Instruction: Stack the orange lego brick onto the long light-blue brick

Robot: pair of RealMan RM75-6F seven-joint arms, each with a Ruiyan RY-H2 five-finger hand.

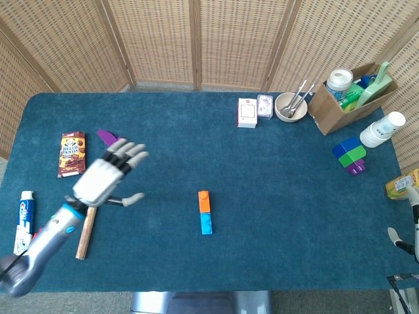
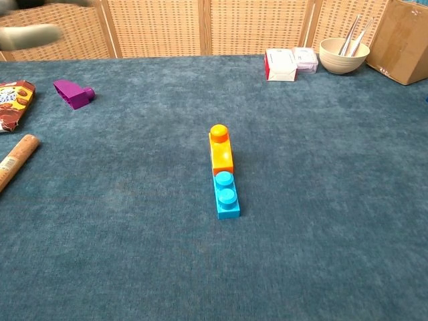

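The orange brick point(image 1: 204, 201) point(image 2: 221, 151) sits on the far half of the long light-blue brick point(image 1: 206, 224) point(image 2: 227, 196) at the table's middle; two blue studs show at the near end. My left hand point(image 1: 108, 176) hovers well to the left of the bricks, fingers spread and holding nothing. In the chest view it is only a blur point(image 2: 27, 33) at the top left corner. A sliver of my right hand point(image 1: 404, 226) shows at the right edge of the head view, with too little visible to tell how its fingers stand.
A purple block point(image 1: 108, 137), a chocolate packet point(image 1: 72, 154), a wooden stick point(image 1: 85, 229) and a toothpaste tube point(image 1: 25, 212) lie at the left. At the back right stand white boxes point(image 1: 247, 112), a bowl point(image 1: 291, 106), a cardboard box point(image 1: 347, 98), cups point(image 1: 383, 131) and stacked blocks point(image 1: 350, 156).
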